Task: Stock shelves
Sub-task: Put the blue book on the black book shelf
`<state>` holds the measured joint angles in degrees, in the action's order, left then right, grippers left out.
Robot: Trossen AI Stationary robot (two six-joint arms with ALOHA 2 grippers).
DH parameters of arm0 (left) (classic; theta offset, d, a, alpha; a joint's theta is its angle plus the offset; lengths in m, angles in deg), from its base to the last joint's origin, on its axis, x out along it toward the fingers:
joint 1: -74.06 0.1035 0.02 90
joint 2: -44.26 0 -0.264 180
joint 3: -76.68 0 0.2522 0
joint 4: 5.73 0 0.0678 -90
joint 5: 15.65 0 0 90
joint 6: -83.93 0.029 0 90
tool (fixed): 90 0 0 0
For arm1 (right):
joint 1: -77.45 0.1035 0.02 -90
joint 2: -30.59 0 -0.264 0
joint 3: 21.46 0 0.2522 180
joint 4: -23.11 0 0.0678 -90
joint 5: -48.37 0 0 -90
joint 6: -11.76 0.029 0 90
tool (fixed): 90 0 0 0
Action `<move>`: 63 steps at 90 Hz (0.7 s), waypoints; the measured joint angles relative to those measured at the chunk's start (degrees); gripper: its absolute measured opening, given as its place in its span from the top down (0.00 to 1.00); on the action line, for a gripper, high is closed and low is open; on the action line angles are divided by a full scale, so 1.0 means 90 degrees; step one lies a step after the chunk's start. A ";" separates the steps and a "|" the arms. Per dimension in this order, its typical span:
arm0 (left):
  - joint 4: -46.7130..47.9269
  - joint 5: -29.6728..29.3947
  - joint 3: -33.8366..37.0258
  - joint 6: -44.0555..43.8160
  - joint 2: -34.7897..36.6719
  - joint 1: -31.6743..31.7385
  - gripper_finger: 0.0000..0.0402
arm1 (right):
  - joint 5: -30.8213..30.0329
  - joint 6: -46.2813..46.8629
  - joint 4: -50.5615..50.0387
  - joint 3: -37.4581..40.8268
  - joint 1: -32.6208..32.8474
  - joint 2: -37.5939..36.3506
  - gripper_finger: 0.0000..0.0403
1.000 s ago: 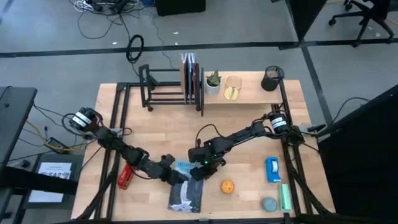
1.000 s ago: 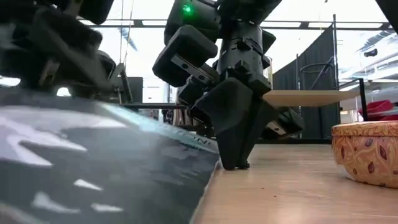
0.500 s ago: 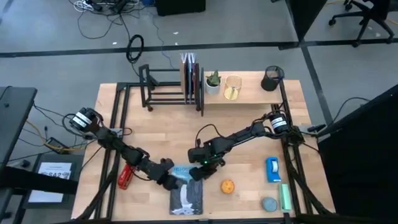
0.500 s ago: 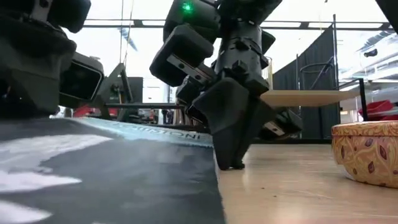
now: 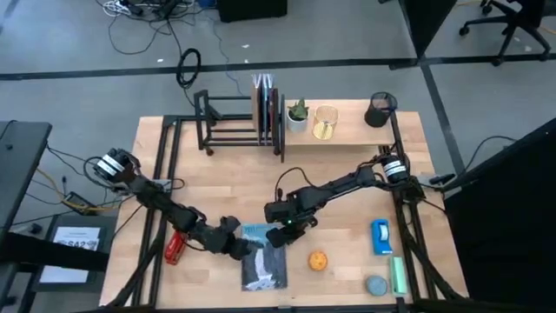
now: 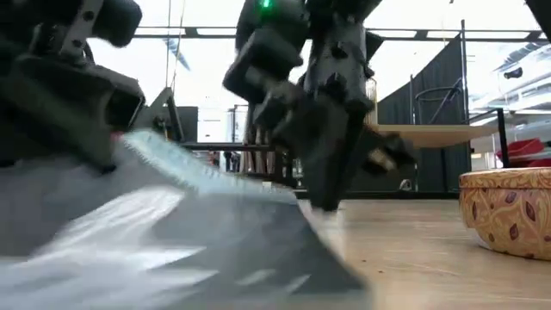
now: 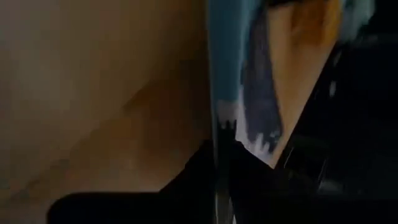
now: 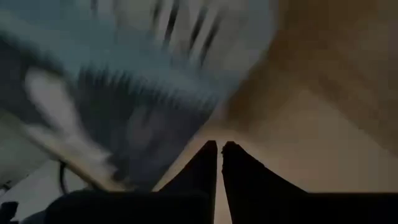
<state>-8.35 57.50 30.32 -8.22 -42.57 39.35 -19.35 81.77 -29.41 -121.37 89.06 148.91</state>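
A thin book [image 5: 265,261] with a dark cover, pale blue top and white pattern lies near the table's front edge. My left gripper [image 5: 236,248] is at its left side, shut on it. My right gripper [image 8: 219,148] is shut and points down at the table by the book's far right corner [image 6: 301,207]; whether it touches the book I cannot tell. At the far edge stand the shelves. The black bar rack [image 5: 228,122] holds upright books [image 5: 266,109]. The wooden plank shelf [image 5: 352,130] bears a small plant, a gold cup and a black mesh cup. My left gripper pinches the book's left long edge [image 7: 219,140] between its two fingers, which come from the table's left and lie across that edge. The book is tilted: its left side is raised [image 6: 155,151] and its right side is down on the table.
A red object [image 5: 175,246] lies left of my left arm. An orange patterned bowl [image 5: 319,260], a blue box [image 5: 380,235], a green stick [image 5: 398,276] and a grey disc [image 5: 375,285] lie at the front right. The table's middle is bare wood [image 5: 234,187].
The book lay nearly flat half a second ago. Now its left side is tipped up again in my left gripper, and the book has shifted a little toward the far edge and the right. My right gripper has stayed shut beside its far right corner.
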 joint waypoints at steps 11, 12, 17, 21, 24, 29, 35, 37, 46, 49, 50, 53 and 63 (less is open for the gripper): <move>0.2077 -0.0813 -0.0701 0.0122 0.0770 -0.0084 0.99 | -0.0632 -0.0130 -0.0713 0.0000 0.0003 -0.0737 1.00; 0.2299 -0.0891 -0.0786 0.0158 0.0828 -0.0085 0.99 | -0.0708 -0.0131 -0.0779 0.0000 0.0002 -0.0804 1.00; 0.3410 -0.1291 -0.1269 0.0320 0.1078 -0.0096 1.00 | -0.1095 -0.0137 -0.1039 0.0000 -0.0024 -0.1166 1.00; 0.4186 -0.1707 -0.1680 0.0436 0.1197 -0.0105 1.00 | -0.1399 -0.0139 -0.1213 -0.0005 -0.0058 -0.1452 1.00; 0.4763 -0.2039 -0.2001 0.0544 0.1239 -0.0104 1.00 | -0.1603 -0.0146 -0.1334 -0.0012 -0.0083 -0.1648 1.00; 0.5603 -0.2613 -0.2593 0.0695 0.1248 -0.0102 1.00 | -0.1959 -0.0176 -0.1558 -0.0012 -0.0113 -0.1963 1.00; 0.6493 -0.3204 -0.3257 0.0745 0.1220 -0.0094 1.00 | -0.2296 -0.0257 -0.1766 -0.0011 -0.0153 -0.2339 1.00; 0.6748 -0.3421 -0.3460 0.0747 0.1201 -0.0079 1.00 | -0.2409 -0.0306 -0.1834 -0.0012 -0.0173 -0.2466 1.00; 0.7836 -0.4338 -0.4297 0.0762 0.1141 0.0003 1.00 | -0.2805 -0.0559 -0.2120 -0.0012 -0.0251 -0.2969 1.00; 0.8182 -0.4621 -0.4552 0.0776 0.1121 0.0075 1.00 | -0.2890 -0.0665 -0.2196 -0.0010 -0.0291 -0.3121 1.00; 0.8281 -0.4708 -0.4630 0.0798 0.1108 0.0103 1.00 | -0.2913 -0.0701 -0.2217 -0.0010 -0.0305 -0.3162 1.00; 0.8587 -0.4980 -0.4882 0.0917 0.1068 0.0192 1.00 | -0.2985 -0.0827 -0.2261 -0.0010 -0.0345 -0.3285 1.00; 0.9324 -0.5628 -0.5699 0.1553 0.0949 0.0545 1.00 | -0.3078 -0.1304 -0.2402 -0.0010 -0.0493 -0.3666 1.00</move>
<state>75.56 6.84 -20.97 5.76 -34.03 44.25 -47.05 70.04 -51.03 -121.46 84.63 115.91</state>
